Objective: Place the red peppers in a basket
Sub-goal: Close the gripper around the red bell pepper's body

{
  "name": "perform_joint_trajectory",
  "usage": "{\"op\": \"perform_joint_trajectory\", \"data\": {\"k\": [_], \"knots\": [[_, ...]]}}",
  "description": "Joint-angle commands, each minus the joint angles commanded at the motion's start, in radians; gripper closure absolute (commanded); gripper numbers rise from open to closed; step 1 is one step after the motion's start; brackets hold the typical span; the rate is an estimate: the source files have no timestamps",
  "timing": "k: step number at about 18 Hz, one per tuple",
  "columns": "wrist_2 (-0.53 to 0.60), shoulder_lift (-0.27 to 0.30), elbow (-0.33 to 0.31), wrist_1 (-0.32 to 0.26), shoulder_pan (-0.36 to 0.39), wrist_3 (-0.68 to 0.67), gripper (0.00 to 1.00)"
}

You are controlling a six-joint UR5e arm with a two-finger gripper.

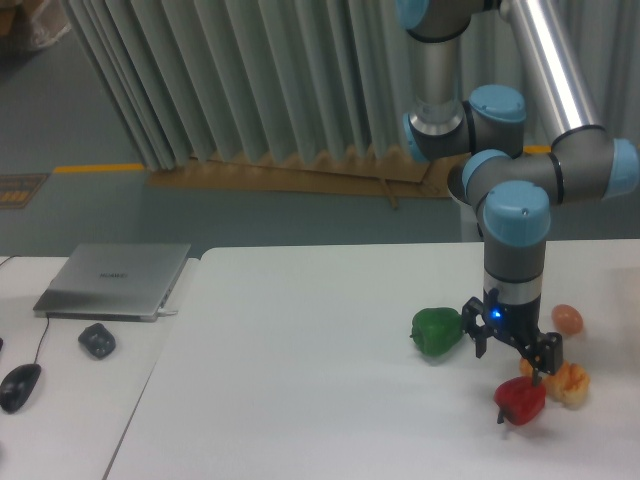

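The red pepper [521,399] lies on the white table [300,380] at the front right, glossy, with a short dark stem pointing down-left. My gripper [510,362] hangs straight down just above and slightly left of it. Its jaws stand apart, with nothing between them. The right fingertip [541,370] is close to the pepper's top. No basket is in view.
A green bell pepper [437,331] lies just left of the gripper. An orange-yellow food item [568,384] touches the red pepper's right side, and a small orange egg-like item [567,318] lies behind it. A laptop [115,280], a dark lump [97,340] and a mouse [20,385] lie at the left.
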Motion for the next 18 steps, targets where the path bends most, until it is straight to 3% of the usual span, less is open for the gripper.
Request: {"op": "perform_joint_trajectory", "data": {"k": [11,18], "knots": [[0.005,-0.021,0.015,0.005,0.003,0.003,0.00],[0.049,-0.072,0.020,0.031,-0.002,0.002,0.00]]}}
